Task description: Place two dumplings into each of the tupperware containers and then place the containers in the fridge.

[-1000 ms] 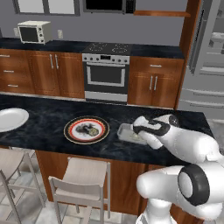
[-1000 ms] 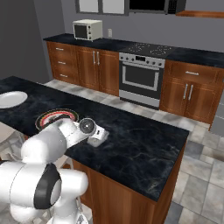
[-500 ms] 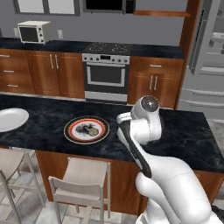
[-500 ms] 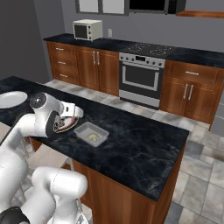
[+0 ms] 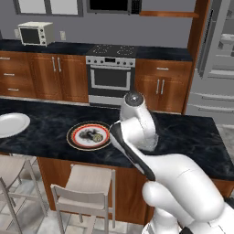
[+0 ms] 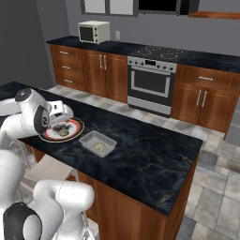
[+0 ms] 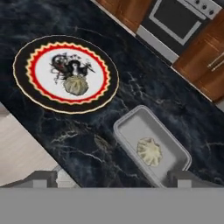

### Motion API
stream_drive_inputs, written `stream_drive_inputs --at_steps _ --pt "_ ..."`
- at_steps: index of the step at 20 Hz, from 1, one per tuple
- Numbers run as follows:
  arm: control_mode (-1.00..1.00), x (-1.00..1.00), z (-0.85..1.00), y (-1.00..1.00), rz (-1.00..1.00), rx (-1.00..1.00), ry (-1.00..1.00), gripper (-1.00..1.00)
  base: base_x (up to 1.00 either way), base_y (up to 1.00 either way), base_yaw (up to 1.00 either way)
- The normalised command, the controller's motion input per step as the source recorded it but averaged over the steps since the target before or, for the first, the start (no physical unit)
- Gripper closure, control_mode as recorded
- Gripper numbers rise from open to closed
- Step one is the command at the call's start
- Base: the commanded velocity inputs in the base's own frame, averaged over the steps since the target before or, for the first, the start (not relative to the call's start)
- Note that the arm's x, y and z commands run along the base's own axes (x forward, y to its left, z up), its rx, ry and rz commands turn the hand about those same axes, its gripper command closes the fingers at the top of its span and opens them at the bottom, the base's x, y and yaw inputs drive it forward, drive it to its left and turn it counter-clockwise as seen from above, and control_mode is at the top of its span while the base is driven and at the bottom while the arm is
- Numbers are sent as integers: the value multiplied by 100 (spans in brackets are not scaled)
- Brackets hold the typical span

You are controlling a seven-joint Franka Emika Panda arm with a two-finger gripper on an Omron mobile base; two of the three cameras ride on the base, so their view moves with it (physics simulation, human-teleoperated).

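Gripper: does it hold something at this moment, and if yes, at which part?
Nothing is held. The gripper is open above the counter, with nothing between its fingertips. One dumpling lies in the container, another on the plate.

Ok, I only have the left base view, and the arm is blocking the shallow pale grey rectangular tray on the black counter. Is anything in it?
Observer: One lumpy beige dumpling lies in the pale grey tray, near its middle.
Operator: And the round red-rimmed plate? I can't tell food from the dark print on it.
Observer: A second dumpling sits on the red-rimmed plate, just beside the dark print.
Operator: Is the gripper carrying anything?
Observer: No. The gripper is open and empty, looking down on both plate and tray.
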Motion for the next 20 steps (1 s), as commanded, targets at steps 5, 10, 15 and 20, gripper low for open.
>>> stream_drive_inputs --at_steps 5,10,15,20 --pt "-100 61 -18 39 19 -2 15 -100 0 0 0" --pt "-100 68 -51 40 1 0 6 -100 0 0 0" --pt "-100 34 -55 21 0 0 6 -100 0 0 0" --pt "-100 44 -47 13 0 0 2 -100 0 0 0"
